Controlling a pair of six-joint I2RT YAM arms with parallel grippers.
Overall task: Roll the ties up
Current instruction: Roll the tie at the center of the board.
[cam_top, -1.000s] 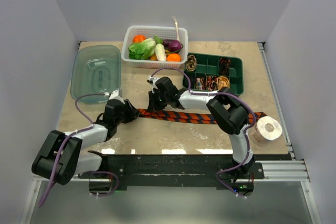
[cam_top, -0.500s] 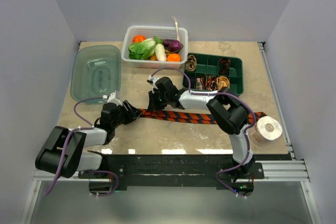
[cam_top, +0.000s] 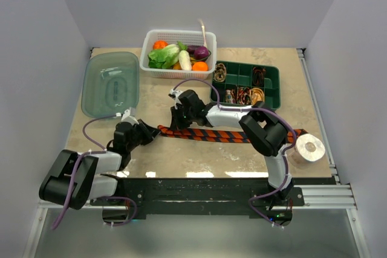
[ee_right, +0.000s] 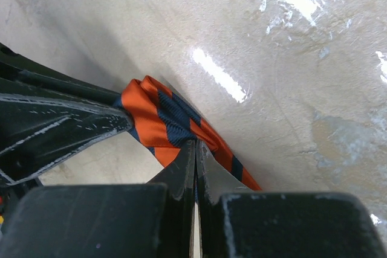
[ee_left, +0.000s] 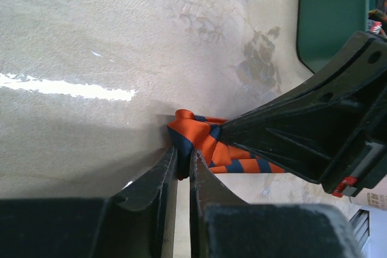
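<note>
Tie (cam_top: 230,135) lies flat on the bench (cam_top: 181,156), long axis left to right, its folded left tip pinched by the closed left end effector (ee_left: 182,153), the right end effector (ee_right: 195,144) clamped on it just beside (remaining length trails away to the right).

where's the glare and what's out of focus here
Left wrist: white glare streak on the table, and the left gripper is soft. Right wrist: bright table streaks beside the striped tie. Top external: evenly lit, sharp, pale reflections along the near edge.
</note>
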